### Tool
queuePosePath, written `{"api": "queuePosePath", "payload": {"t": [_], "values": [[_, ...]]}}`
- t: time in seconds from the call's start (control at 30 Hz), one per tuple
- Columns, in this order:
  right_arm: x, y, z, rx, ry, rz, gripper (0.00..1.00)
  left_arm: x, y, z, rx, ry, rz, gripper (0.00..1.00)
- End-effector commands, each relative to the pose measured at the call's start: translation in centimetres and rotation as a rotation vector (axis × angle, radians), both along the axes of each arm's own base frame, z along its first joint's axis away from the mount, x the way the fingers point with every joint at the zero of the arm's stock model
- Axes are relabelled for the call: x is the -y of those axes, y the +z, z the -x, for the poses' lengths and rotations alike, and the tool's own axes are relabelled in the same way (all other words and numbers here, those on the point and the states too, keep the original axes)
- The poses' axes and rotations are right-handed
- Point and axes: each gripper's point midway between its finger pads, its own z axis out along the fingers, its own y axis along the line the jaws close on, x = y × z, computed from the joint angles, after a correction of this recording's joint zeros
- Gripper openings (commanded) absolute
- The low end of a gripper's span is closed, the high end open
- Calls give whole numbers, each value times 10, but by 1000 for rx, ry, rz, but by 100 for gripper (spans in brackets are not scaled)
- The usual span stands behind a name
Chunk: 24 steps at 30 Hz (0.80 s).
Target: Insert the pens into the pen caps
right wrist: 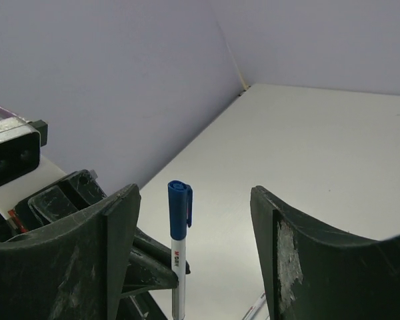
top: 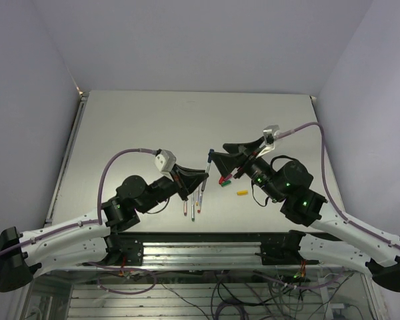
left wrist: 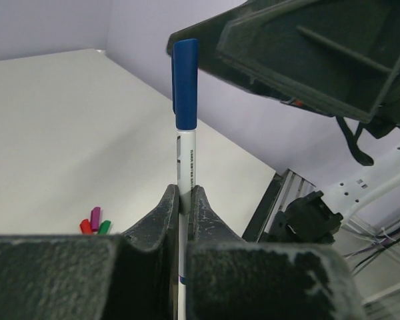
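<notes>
My left gripper (top: 202, 177) is shut on a white pen (left wrist: 185, 163) and holds it up off the table. A dark blue cap (left wrist: 185, 83) sits on the pen's upper end, also seen in the top view (top: 209, 157). My right gripper (top: 215, 165) is open, and the capped end stands between its spread fingers without touching them (right wrist: 179, 213). Three more pens (top: 193, 204) lie on the table below the left gripper. Red, magenta and green caps (top: 223, 180) lie in a cluster, seen also in the left wrist view (left wrist: 93, 222). A yellow cap (top: 241, 193) lies to their right.
The grey table (top: 153, 127) is bounded by pale walls at the back and sides. The arm bases and a metal rail (top: 200, 243) run along the near edge. Cables hang below the front edge.
</notes>
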Motion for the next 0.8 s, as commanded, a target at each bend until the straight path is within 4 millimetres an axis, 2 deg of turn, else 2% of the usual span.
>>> {"api": "queuePosePath", "payload": {"t": [0.0, 0.2, 0.43, 0.53, 0.57, 0.6, 0.77], "values": [[-7, 8, 6, 14, 48, -33, 67, 7, 15, 12, 40, -82, 61, 7], [-18, 3, 11, -7, 106, -25, 58, 9, 13, 12, 31, -82, 71, 7], [-20, -2, 13, -21, 122, -30, 37, 9, 18, 11, 26, -80, 91, 7], [-23, -5, 15, -28, 140, -23, 20, 10, 20, 10, 22, -76, 95, 7], [-24, -5, 16, -31, 145, -21, 7, 10, 21, 9, 19, -73, 99, 7], [-24, -7, 16, -37, 148, -16, 0, 10, 22, 8, 17, -69, 109, 7], [-28, -16, 22, -48, 183, 14, 0, 5, 34, 3, 16, -35, 182, 7]]}}
